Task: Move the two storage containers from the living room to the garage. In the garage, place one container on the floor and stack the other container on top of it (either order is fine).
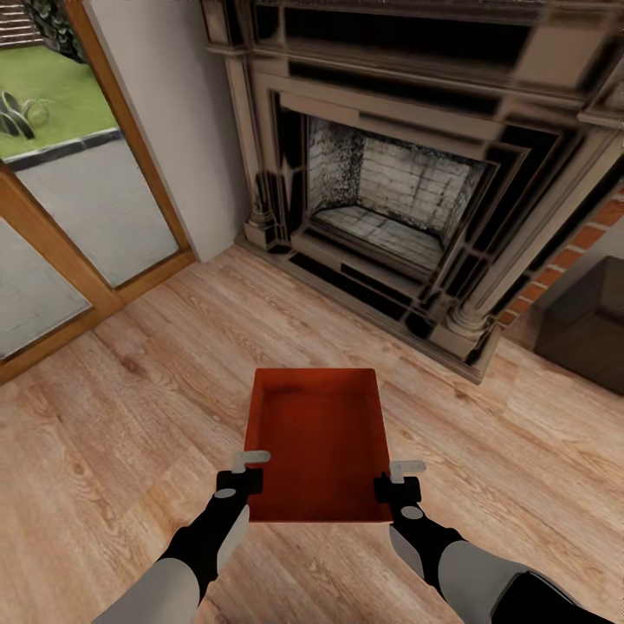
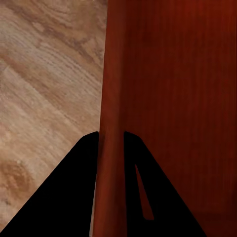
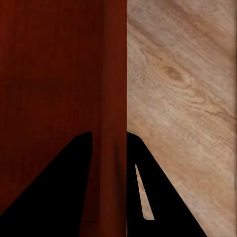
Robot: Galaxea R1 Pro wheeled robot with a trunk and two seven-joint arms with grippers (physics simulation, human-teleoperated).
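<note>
One orange-red storage container sits level and open-topped in front of me, above the living room's light wood plank floor. My left gripper is shut on its left side wall near the closer end. My right gripper is shut on the right side wall opposite. In the left wrist view the thin red wall runs between the black fingers of the left gripper. The right wrist view shows the other wall pinched the same way by the right gripper. The second container and the garage are out of view.
A dark-framed fireplace with a pale firebox stands straight ahead, with red brick at its right. A dark low cabinet is at the far right. A wood-framed glass door lines the left side. Plank floor lies all around.
</note>
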